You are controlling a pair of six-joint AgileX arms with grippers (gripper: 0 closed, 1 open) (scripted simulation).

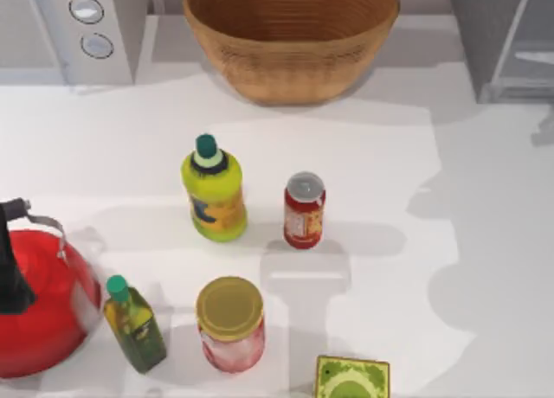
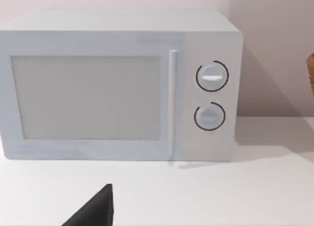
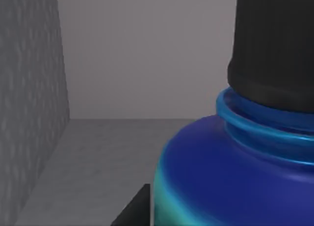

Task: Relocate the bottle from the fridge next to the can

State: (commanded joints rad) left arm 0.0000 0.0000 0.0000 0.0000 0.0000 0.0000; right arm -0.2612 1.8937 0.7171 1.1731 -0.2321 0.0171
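Note:
The bottle (image 3: 230,167) looms very close in the right wrist view, with its blue shoulder, a turquoise patch low on its side and a black cap. It stands on the grey floor inside the fridge (image 3: 29,113). A dark part of my right gripper (image 3: 135,211) sits right beside the bottle's body. In the top view the fridge (image 1: 498,43) is the grey box at the back right corner. The red can (image 1: 304,209) with a silver top stands upright near the table's middle. A dark tip of my left gripper (image 2: 95,211) hangs in front of the microwave.
A white microwave (image 1: 78,26) stands at the back left, a wicker basket (image 1: 290,35) at the back centre. Around the can stand a yellow-green bottle (image 1: 213,195), a gold-lidded glass jar (image 1: 230,324), a small dark-green bottle (image 1: 136,324), a red kettle (image 1: 35,303) and a green box (image 1: 351,381).

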